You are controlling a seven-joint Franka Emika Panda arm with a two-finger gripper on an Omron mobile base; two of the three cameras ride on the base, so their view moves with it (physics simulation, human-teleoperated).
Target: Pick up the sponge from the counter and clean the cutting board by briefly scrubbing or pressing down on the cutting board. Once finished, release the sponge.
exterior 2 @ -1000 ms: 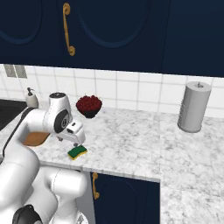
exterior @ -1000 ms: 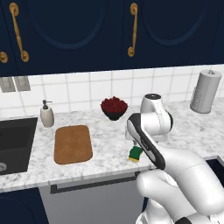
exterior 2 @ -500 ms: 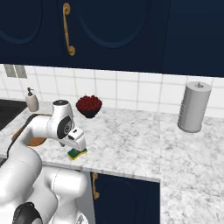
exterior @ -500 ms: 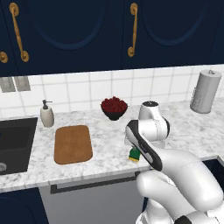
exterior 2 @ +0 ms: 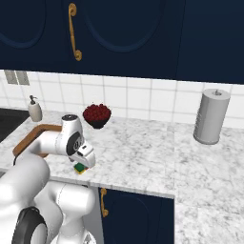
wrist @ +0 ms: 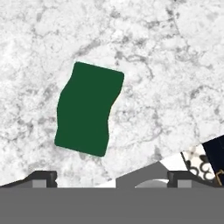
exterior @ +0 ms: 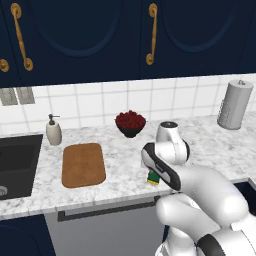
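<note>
Sponge point(wrist: 89, 109) flat on counter point(wrist: 166, 65), just beyond the wide-spread fingers point(wrist: 43, 177).

sponge point(exterior: 152, 178) on counter point(exterior: 120, 167) front edge | cutting board point(exterior: 83, 164) left of it | bowl point(exterior: 130, 123) behind

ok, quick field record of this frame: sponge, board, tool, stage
sponge: green top up, flat on the counter, near its front edge
cutting board: bare, on the counter left of the sponge, apart from it
tool: open, above the sponge, not touching it
stage: sponge not yet picked up
other: bowl of red fruit, soap dispenser
</note>
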